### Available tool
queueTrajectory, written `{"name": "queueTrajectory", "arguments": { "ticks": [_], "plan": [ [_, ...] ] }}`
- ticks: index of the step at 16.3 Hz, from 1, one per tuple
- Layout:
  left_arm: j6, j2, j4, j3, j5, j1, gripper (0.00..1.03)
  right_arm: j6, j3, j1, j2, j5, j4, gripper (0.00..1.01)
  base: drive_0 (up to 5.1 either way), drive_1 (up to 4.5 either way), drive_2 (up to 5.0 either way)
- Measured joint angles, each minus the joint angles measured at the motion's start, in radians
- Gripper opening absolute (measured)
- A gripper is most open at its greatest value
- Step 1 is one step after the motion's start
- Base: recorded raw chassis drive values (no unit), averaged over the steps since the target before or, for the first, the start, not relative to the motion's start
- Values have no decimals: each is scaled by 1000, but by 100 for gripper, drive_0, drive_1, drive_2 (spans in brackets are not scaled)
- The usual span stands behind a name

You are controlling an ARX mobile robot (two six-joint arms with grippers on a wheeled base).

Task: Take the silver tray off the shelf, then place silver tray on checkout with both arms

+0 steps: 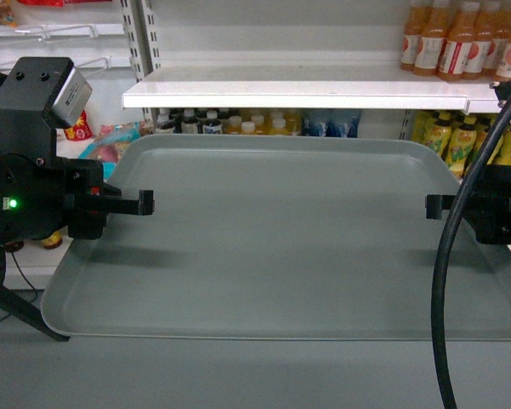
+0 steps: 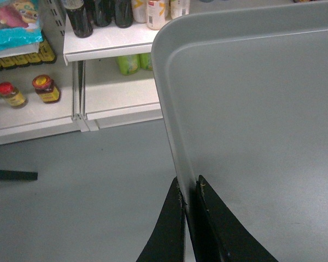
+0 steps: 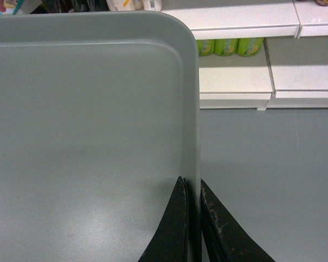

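Observation:
The silver tray point(image 1: 281, 230) is held level in the air in front of the shelf point(image 1: 298, 89), below its white board and clear of it. My left gripper point(image 1: 145, 203) is shut on the tray's left rim. My right gripper point(image 1: 433, 206) is shut on the right rim. In the left wrist view the two black fingers of the left gripper point(image 2: 190, 183) pinch the raised edge of the tray point(image 2: 251, 109). The right wrist view shows the right gripper point(image 3: 192, 183) clamped on the tray's point(image 3: 87, 120) edge in the same way. The checkout is out of view.
Orange juice bottles point(image 1: 460, 38) stand on the upper shelf at right, with yellow-green bottles point(image 1: 460, 136) below them. Jars point(image 2: 46, 89) and a snack bag point(image 2: 13, 22) sit on low shelves at left. Grey floor point(image 2: 87, 185) lies under the tray. A black cable point(image 1: 447, 281) hangs by my right arm.

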Motion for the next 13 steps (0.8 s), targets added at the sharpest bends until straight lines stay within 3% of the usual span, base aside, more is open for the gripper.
{"name": "queueTrajectory", "arguments": {
  "ticks": [13],
  "plan": [
    [3,0,-3,0,0,0,4,0,-1,0,0,0,-2,3,16,-405,437]
  ]
}}
